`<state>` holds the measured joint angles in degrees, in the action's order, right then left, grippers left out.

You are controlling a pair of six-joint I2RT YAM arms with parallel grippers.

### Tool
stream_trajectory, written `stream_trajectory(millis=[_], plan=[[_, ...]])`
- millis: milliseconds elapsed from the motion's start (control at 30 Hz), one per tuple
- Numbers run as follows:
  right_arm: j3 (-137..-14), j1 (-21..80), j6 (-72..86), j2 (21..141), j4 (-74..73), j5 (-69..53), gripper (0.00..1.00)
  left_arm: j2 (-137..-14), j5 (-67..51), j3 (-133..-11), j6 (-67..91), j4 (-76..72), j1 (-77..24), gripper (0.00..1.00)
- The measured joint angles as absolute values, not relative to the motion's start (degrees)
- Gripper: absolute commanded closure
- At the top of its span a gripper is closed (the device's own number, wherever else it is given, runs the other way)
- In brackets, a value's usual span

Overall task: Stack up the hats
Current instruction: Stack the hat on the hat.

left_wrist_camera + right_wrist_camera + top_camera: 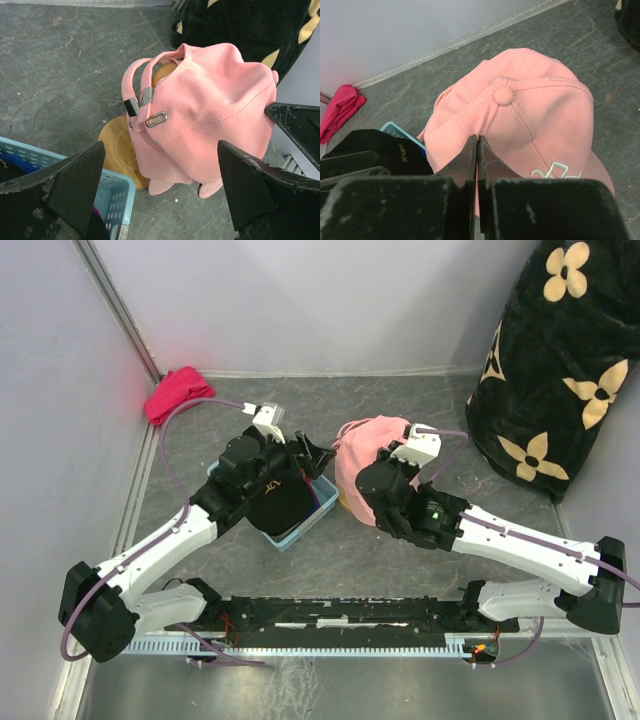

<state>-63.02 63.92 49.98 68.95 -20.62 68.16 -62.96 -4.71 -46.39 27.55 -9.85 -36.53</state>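
Standing here, I'm seeing the right gripper sitting clenched, its two fingers pressed flat together with no gap. The tips are touching the crown of the pink cap, just below the top button. I can't tell whether any fabric is caught between them. The left gripper is hanging fully released, fingers spread wide and holding nothing, hovering over the far corner of the blue basket.

The pink cap is sitting over the round-topped wooden stand, whose pale knob is showing through the opening above the back strap. From the left wrist view the cap is lying straight ahead, framed between the spread fingers, with its buckle and strap turned towards them. The embroidered front is facing the right arm, so the cap's long axis seems to be running roughly from one gripper to the other.

The black cap is resting in the basket, directly under the left arm and just beside the stand. I'd judge it the likelier next piece for the stack. The left arm is plainly the nearer one: its gripper would be reaching down and back, then carrying rightwards.

Further out, a red cloth bundle is lying in the far left corner.
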Motion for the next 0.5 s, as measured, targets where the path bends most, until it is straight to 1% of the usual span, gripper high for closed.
stream_trajectory(millis=[133, 267, 500], plan=[[-62.26, 63.92, 50.61, 68.99, -20.58, 67.55, 0.98, -65.06, -4.58, -46.39, 27.55, -10.5, -37.12, 0.01], [-61.34, 63.96, 51.22, 68.99, -20.58, 66.57, 0.96, -67.24, -4.38, -46.39, 27.55, -10.92, -37.82, 0.01], [-61.12, 63.99, 51.66, 69.12, -20.58, 64.69, 0.79, -70.65, -3.14, -46.54, 27.55, -11.7, -39.33, 0.01]])
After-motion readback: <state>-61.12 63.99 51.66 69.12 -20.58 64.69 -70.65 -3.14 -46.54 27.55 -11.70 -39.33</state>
